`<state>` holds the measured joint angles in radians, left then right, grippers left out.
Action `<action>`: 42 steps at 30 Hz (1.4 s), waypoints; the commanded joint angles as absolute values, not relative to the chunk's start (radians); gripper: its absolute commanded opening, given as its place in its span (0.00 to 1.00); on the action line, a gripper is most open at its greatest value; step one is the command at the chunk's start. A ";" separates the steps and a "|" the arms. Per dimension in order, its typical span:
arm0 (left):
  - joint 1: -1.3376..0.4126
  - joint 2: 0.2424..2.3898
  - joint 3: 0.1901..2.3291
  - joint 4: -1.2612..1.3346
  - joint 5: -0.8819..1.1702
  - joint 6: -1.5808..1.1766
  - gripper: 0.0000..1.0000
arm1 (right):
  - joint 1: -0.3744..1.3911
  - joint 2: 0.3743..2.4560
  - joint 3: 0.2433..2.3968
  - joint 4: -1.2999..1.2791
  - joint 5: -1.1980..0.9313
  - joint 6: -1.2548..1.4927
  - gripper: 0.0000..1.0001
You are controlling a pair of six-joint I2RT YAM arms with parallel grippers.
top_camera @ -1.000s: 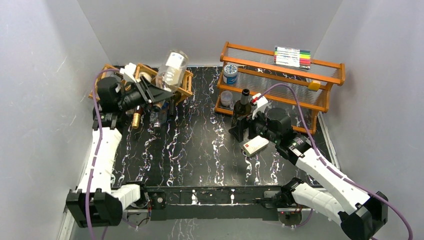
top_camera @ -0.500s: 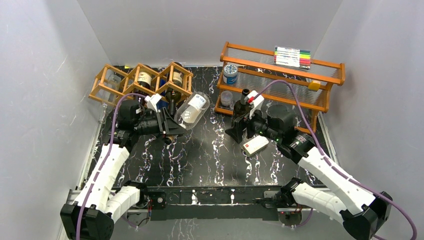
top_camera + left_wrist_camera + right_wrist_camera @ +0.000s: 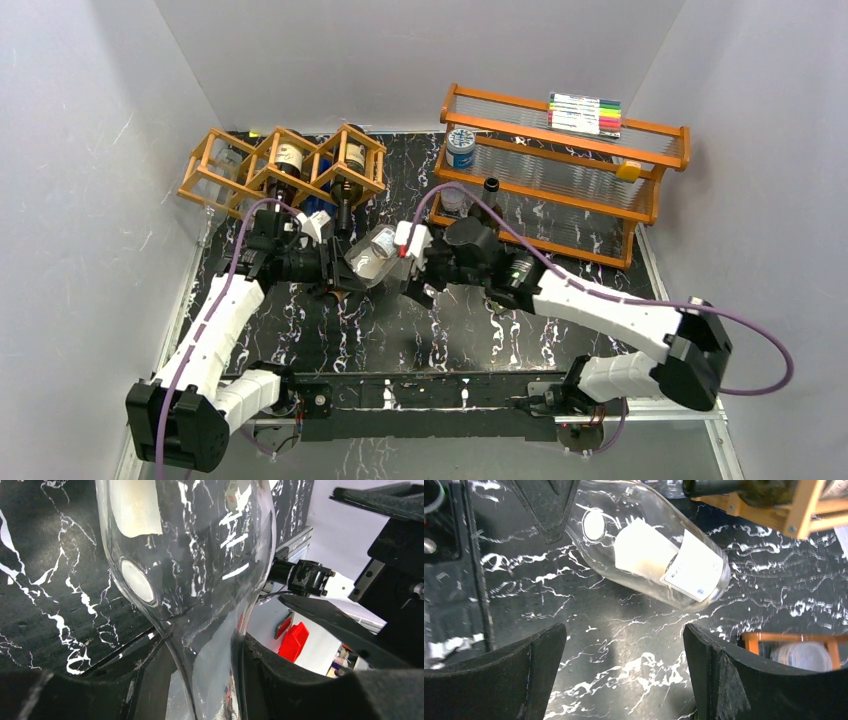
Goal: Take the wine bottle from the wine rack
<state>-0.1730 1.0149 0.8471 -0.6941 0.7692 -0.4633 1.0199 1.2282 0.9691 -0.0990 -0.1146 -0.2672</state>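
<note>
A clear glass wine bottle [image 3: 372, 254] with a white label lies tilted low over the black marbled table, off the wine rack [image 3: 262, 170]. My left gripper [image 3: 341, 268] is shut on its neck; the left wrist view shows the glass [image 3: 200, 555] wedged between both black fingers [image 3: 285, 680]. My right gripper [image 3: 408, 276] stands open just right of the bottle's base, nothing between its pads. From the right wrist, the bottle [image 3: 649, 550] lies ahead of the open right gripper [image 3: 624, 670]. The orange-brown lattice rack at back left holds dark bottles [image 3: 351, 157].
An orange two-tier shelf [image 3: 655, 205] at back right carries a marker pack [image 3: 585, 112] and a blue-lidded jar [image 3: 461, 146]. A dark upright bottle [image 3: 489, 203] stands before it. Grey walls close in on three sides.
My left arm has carried the clear bottle down from the rack toward the table's middle. My right arm has swung left from the shelf to the bottle's base.
</note>
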 commanded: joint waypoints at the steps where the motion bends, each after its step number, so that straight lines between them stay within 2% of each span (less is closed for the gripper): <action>1: -0.193 1.011 0.921 -0.632 0.861 -0.381 0.00 | 1.032 1.319 1.023 0.081 -0.197 -0.506 0.98; 10: -0.240 1.067 0.939 -0.678 0.802 -0.376 0.00 | 1.033 1.443 0.975 0.303 -0.364 -0.686 0.98; 17: -0.273 1.114 0.961 -0.692 0.768 -0.380 0.00 | 1.034 1.552 0.994 0.388 -0.430 -0.641 0.98; 21: -0.289 1.127 0.988 -0.691 0.746 -0.398 0.12 | 1.034 1.564 0.939 0.486 -0.461 -0.577 0.98; 25: -0.310 1.142 1.009 -0.685 0.739 -0.408 0.32 | 1.033 1.588 0.921 0.534 -0.445 -0.555 0.98; 27: -0.318 1.152 1.007 -0.667 0.745 -0.416 0.38 | 1.033 1.604 0.911 0.573 -0.430 -0.543 0.98; 34: -0.340 1.181 1.011 -0.632 0.753 -0.439 0.47 | 1.034 1.626 0.851 0.699 -0.418 -0.456 0.98; 42: -0.347 1.154 1.021 -0.607 0.743 -0.448 0.65 | 1.039 1.638 0.831 0.773 -0.343 -0.391 0.98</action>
<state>-0.3359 1.2057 0.9661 -0.7151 0.6518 -0.4316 1.0103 1.6260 0.8349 0.6640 -0.3519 -0.4614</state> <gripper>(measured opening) 0.625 0.981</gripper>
